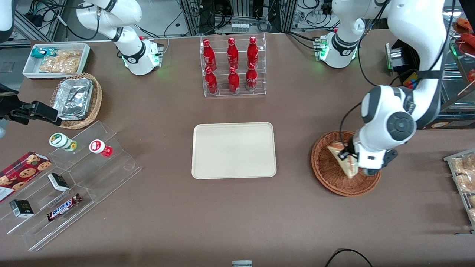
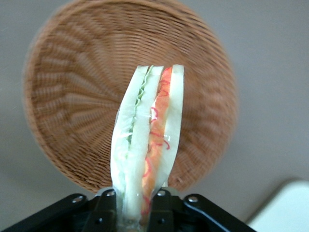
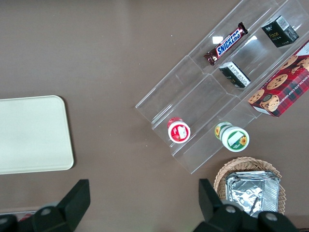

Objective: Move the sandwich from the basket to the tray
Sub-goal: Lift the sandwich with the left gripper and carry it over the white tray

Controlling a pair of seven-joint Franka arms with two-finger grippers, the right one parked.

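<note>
We see the pincer [image 2: 135, 205] pinched tight on one end of the sandwich [image 2: 147, 145]. It hangs over the basket [image 1: 330, 174], and the sandwich looks lifted a bit above the weave. The basket sits on the brown worktop [image 1: 167, 222]. The tray [image 1: 233, 150] lies flat at 9 o'clock from the basket, well apart from it.

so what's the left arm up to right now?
The left arm's gripper is shut on the sandwich, holding it by one end above the round wicker basket; the wrist view suggests it is lifted clear of the weave. The cream tray, beside the basket toward the parked arm's end, has nothing on it, so the transfer isn't done yet.
</note>
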